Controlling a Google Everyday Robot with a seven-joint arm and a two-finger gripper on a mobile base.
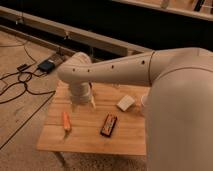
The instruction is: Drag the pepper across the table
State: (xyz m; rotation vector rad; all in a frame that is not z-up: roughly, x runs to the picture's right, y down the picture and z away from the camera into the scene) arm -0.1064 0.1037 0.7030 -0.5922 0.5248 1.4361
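Dark bar (108,125): orange marks, too small to read. Pepper (66,121) lies on the tabletop (90,139) near its left edge, just in front and left of the hand (83,104), not touching it. Hand fingers apart, nothing between them. White block (125,103) sits to the right.

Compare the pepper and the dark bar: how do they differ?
The pepper is orange, slender and tapered; the bar is dark, rectangular and wider. The pepper lies nearer the left edge than the bar. Both lie flat on the table; the open hand is beyond the pepper.
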